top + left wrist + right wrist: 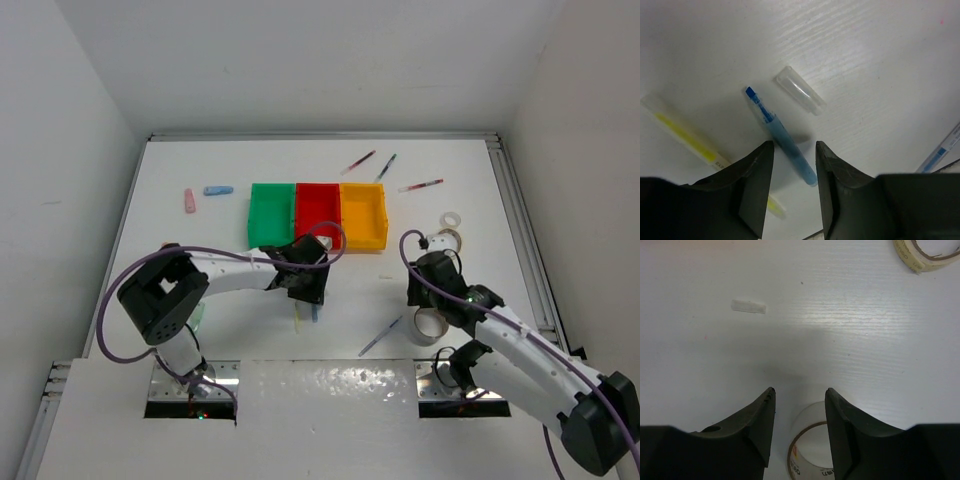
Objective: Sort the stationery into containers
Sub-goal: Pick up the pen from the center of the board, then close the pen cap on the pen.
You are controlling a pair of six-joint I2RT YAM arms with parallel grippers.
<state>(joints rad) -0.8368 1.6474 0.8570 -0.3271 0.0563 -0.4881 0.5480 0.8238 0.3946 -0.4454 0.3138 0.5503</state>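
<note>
The green (pixel 270 216), red (pixel 317 208) and yellow-orange (pixel 363 214) containers stand in a row at mid table. My left gripper (pixel 306 292) is open just in front of them. In the left wrist view the left gripper (pixel 794 145) straddles an uncapped blue marker (pixel 782 137) lying on the table. A clear cap (pixel 800 90) and a pale yellow marker (pixel 685 135) lie beside it. My right gripper (pixel 424 300) is open and empty. In its wrist view the right gripper (pixel 799 390) hangs above a clear tape roll (pixel 812 445).
A pink piece (pixel 190 201) and a blue piece (pixel 218 190) lie left of the bins. Three pens (pixel 386 167) lie behind the yellow-orange bin. Beige tape rolls (pixel 449 230) lie at the right, one showing in the right wrist view (pixel 922 252). A blue pen (pixel 380 337) lies near the front.
</note>
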